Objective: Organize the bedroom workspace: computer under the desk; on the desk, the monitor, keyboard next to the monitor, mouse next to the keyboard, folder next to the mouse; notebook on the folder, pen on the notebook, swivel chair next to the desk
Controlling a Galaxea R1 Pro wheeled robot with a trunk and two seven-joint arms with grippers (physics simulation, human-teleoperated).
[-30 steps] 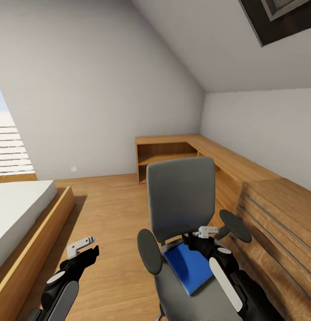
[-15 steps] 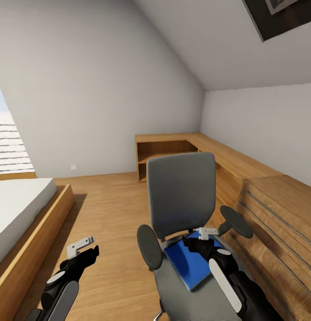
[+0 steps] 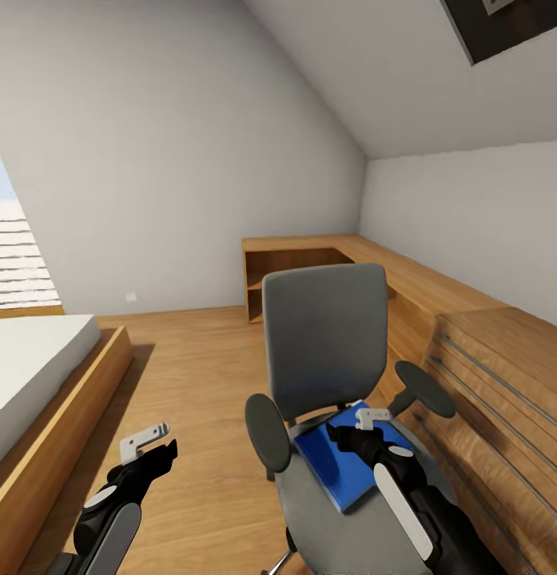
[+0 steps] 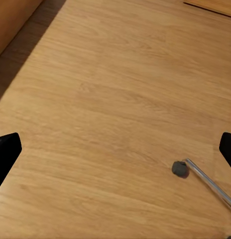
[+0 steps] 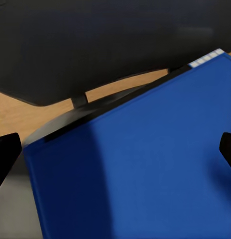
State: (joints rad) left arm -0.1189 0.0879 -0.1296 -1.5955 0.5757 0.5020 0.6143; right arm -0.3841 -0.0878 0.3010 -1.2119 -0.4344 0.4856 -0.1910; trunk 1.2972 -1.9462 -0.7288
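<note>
The swivel chair (image 3: pixel 324 339) stands right in front of me, its tall grey back facing me and its black armrests out to both sides. The bright blue folder (image 3: pixel 334 467) lies flat on its grey seat. My right gripper (image 3: pixel 352 431) hovers open just above the folder's far part, and in the right wrist view the folder (image 5: pixel 145 169) spreads beneath the open gripper (image 5: pixel 115 149). Low at the left, my left gripper (image 3: pixel 154 449) hangs open over bare wood floor. The left wrist view has that gripper (image 4: pixel 115 149) above floor near a chair caster (image 4: pixel 179 169).
A wooden-framed bed (image 3: pixel 46 383) fills the left side. A low wooden shelf unit (image 3: pixel 310 267) runs along the far wall and down the right, ending in a slatted wooden cabinet (image 3: pixel 502 375) close to the chair. A dark skylight (image 3: pixel 510 24) sits in the sloped ceiling.
The whole picture has slid slightly upward, so the camera has moved. A little more of the folder shows ahead of the right gripper. Both grippers keep their pose and stay open.
</note>
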